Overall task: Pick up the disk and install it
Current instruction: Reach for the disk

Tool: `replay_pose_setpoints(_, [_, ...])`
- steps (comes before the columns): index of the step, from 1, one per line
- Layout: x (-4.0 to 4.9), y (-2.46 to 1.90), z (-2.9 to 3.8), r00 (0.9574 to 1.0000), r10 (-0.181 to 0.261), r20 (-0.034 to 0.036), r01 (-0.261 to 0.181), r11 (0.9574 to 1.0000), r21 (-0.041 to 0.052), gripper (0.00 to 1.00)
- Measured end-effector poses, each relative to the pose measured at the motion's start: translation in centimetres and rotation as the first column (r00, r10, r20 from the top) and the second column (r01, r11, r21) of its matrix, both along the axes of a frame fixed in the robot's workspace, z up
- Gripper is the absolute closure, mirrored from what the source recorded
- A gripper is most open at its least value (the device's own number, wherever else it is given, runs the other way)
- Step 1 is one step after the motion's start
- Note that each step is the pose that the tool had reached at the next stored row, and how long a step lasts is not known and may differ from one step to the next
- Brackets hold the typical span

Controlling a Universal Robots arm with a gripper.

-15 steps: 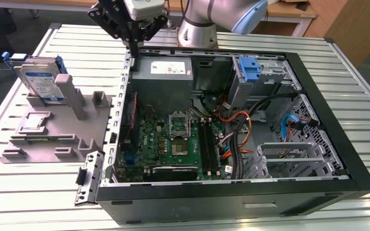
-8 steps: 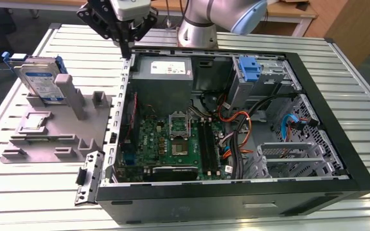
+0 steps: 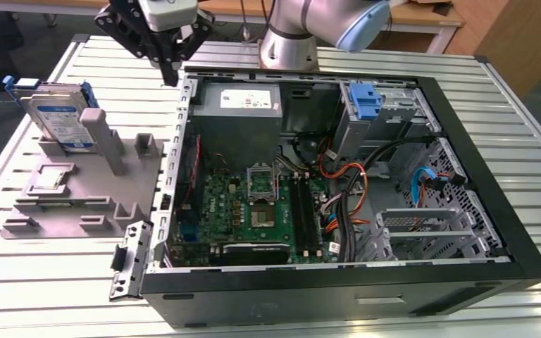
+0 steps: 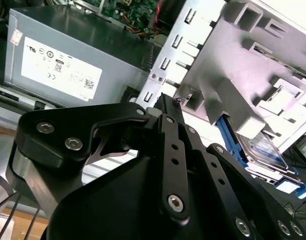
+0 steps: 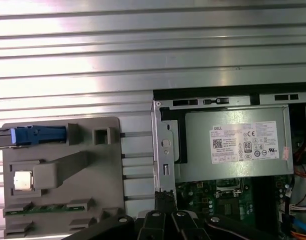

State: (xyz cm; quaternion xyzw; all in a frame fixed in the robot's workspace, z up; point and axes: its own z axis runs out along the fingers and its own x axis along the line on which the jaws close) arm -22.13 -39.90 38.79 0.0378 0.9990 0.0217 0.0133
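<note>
The black gripper [image 3: 170,74], fingers pressed together and holding nothing, hangs over the corner of the open black computer case [image 3: 510,225]. The silver metal disk with blue rails [image 3: 59,116] stands upright in the grey plastic holder [image 3: 73,211], off to the exterior view's left.

The arm [image 3: 289,35] is a silver-grey tube with a pale blue joint cap [image 3: 363,24]. Its end effector [image 4: 165,102] is matte black, built of flat linked bars with small holes and fastened by silver hex-socket screws [image 4: 175,201].
</note>
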Motion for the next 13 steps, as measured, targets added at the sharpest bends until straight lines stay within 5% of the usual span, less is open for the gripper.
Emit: replay_pose_setpoints(13, [-2.97,0.0,-0.28,1.0,0.0,0.0,0.0,1.0,0.0,0.89])
